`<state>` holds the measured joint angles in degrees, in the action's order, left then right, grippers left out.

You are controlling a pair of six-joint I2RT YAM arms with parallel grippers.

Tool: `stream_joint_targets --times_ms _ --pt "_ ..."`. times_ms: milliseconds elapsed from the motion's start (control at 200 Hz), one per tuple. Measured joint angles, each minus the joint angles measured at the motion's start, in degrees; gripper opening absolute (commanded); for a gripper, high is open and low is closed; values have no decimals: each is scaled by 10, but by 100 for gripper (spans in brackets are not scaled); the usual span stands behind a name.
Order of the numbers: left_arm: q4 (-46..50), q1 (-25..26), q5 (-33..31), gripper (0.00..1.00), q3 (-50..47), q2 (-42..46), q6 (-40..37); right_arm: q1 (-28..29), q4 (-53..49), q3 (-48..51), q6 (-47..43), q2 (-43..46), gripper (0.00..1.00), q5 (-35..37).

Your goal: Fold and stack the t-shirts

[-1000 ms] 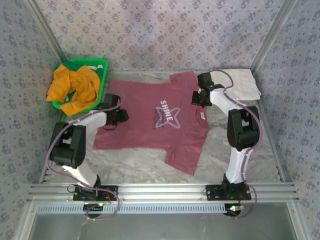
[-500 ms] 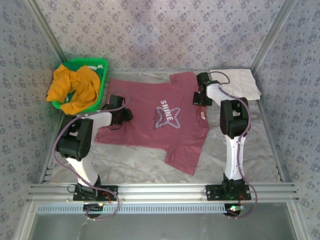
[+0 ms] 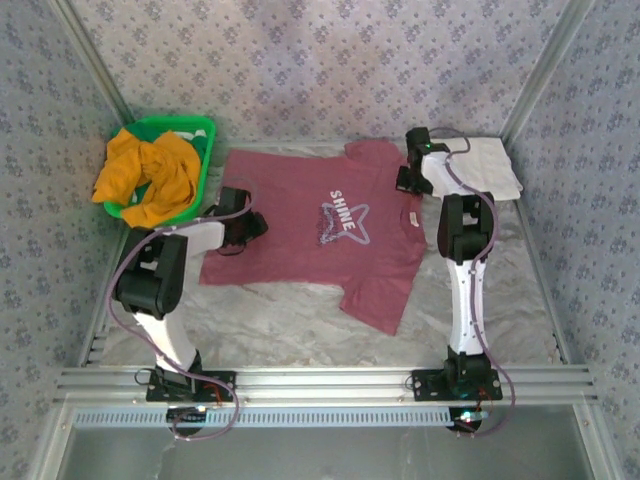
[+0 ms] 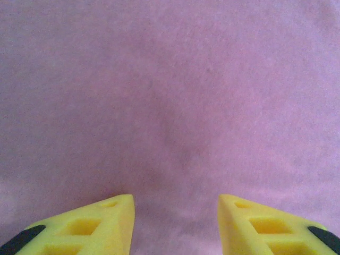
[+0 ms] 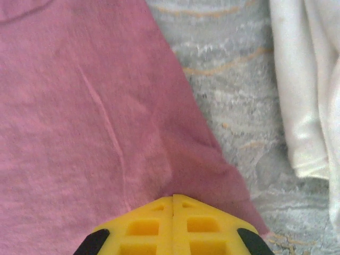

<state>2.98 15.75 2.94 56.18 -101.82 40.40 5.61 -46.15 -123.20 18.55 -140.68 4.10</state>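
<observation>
The maroon t-shirt (image 3: 300, 215) is sliding toward the far right of the desk (image 3: 300, 325) compared with a second ago. Its white star print (image 3: 346, 215) is now sitting further back and further right. My right arm is stretching out straighter behind it, and my left elbow is swinging in closer to the cloth.

Going from the left, the mustard-orange t-shirt (image 3: 148, 178) is lying bunched in the green basket (image 3: 207, 140) at the far left corner and spilling over its rim, just as before. Just right of the basket, the left fingers (image 4: 98, 223) are standing partly apart over the shirt's left edge. There is only flat maroon cloth under the gap and nothing gripped. I cannot tell whether the tips are pressing down.

The maroon shirt is lying spread out, print up, across the middle of the desk, with one sleeve pointing toward the near edge. At its far sleeve, the right fingers (image 5: 172, 226) are closed tight together, pinching the cloth's edge, with creases running into them. A folded white cloth (image 5: 303, 106) is lying in the far right corner, with bare desk between it and the sleeve.
</observation>
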Motion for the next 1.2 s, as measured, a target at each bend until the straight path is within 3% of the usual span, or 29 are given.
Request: stream_joint_targets --times_ms 260,355,485,670,775,894,954,1204 --pt "81 -30 -24 54 -50 185 -12 3 0 15 -3 35 24 -46" --pt "111 -72 -23 58 -91 263 -17 12 35 120 -14 130 32 -61" --pt "166 -161 -19 59 -163 341 -24 48 144 329 -28 336 40 -87" --pt "204 -245 25 59 -208 318 -44 156 319 562 -86 549 46 -110" --pt "194 -254 55 57 -208 272 -53 202 377 659 -106 576 46 -112" --pt "189 -245 64 56 -206 237 -61 207 397 725 -106 576 46 -100" --pt "192 -239 59 54 -199 232 -64 206 404 736 -104 576 46 -93" --pt "216 -227 10 20 -186 213 -76 207 441 741 -92 577 46 -78"
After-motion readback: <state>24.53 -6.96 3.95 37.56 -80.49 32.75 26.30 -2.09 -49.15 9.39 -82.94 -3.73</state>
